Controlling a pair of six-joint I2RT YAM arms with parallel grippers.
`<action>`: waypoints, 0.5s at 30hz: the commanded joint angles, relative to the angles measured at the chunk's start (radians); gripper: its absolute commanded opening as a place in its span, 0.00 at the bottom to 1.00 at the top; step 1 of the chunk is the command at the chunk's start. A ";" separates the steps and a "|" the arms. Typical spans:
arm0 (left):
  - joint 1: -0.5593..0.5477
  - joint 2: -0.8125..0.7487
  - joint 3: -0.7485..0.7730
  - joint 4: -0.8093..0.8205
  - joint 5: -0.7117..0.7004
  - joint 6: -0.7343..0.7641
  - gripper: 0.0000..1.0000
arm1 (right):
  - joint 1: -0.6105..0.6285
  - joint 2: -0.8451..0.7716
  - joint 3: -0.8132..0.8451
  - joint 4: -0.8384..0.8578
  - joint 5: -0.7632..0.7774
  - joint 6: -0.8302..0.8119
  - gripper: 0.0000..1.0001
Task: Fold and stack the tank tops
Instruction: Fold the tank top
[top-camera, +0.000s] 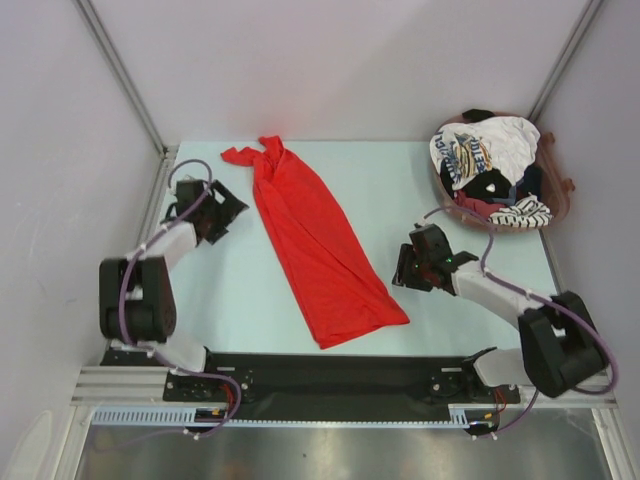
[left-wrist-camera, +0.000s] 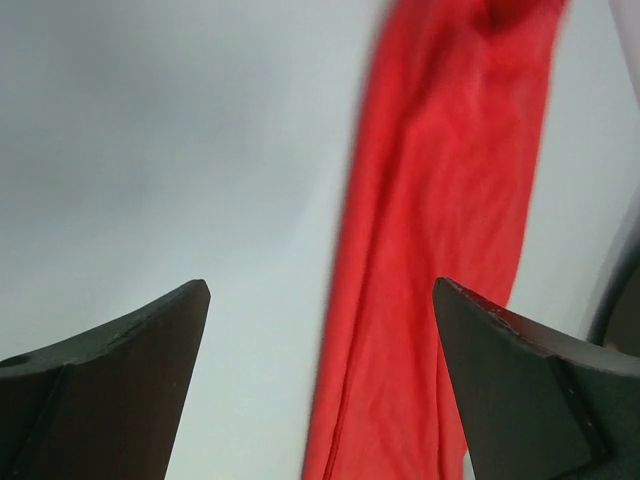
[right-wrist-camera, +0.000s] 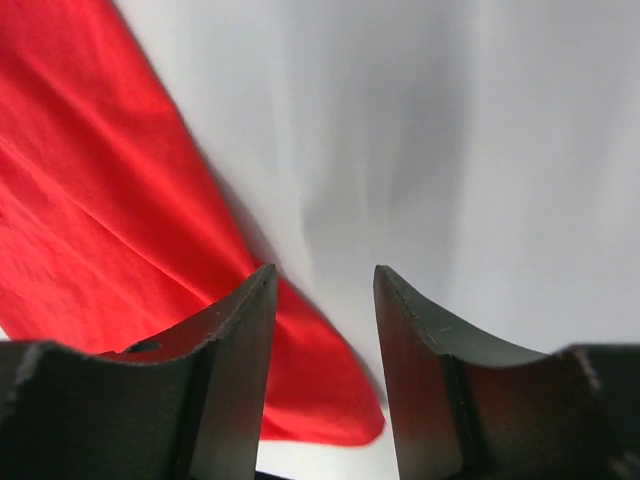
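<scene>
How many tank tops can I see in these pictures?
At least 5: a red one flat on the table; a white printed one, a striped one, a dark one and a maroon one piled in the basket. More may be hidden underneath.

A long red tank top (top-camera: 315, 245) lies flat on the pale table (top-camera: 420, 200). A basket (top-camera: 558, 202) of clothes (top-camera: 490, 150) sits at the far right corner, maybe partly over the edge.
</scene>
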 joint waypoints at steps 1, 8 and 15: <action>-0.142 -0.271 -0.197 0.025 0.000 0.095 1.00 | -0.003 0.131 0.115 0.134 -0.143 -0.095 0.48; -0.337 -0.693 -0.514 -0.055 -0.029 0.006 0.99 | -0.035 0.456 0.396 0.197 -0.222 -0.156 0.51; -0.579 -0.844 -0.692 -0.073 -0.088 -0.156 0.97 | -0.067 0.847 0.851 0.176 -0.349 -0.172 0.56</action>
